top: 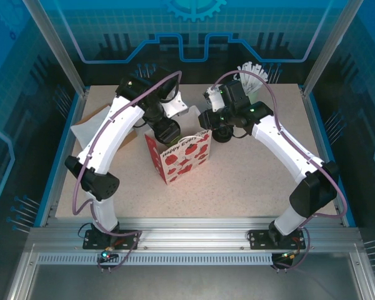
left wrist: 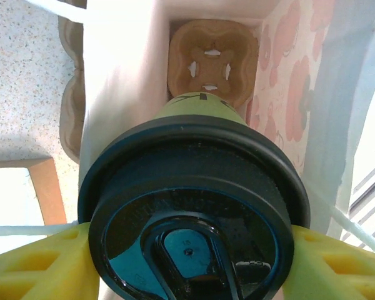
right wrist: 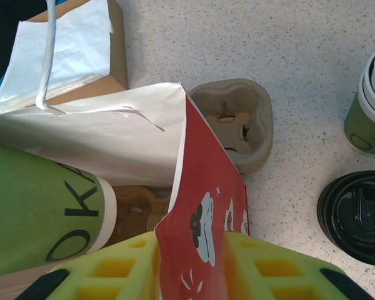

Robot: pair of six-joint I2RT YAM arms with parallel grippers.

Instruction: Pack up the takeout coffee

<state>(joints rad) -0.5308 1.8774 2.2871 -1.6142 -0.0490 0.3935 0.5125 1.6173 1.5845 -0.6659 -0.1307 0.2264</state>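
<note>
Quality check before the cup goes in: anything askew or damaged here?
The bag's red wall is bent out of line between the right hand's fingers, and its white wall is creased. The takeout coffee shows no spill.

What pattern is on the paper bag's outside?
Red shapes on white; the bag shows best in the top external view.

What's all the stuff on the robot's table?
coffee cup: one, green, black lid, held over the bag
bag: one, red and white, middle of the table
cup trays: two, brown, one inside the bag, one beside it
stacked cups: one stack, green, right of the bag
lid: at least one, black, near the stack
box: one, brown, left of the bag
sticks: a bunch, white, far edge
table: one, speckled beige, under everything
left gripper: one, yellow fingers, shut on the coffee cup
right gripper: one, yellow fingers, pinching the bag's edge
</note>
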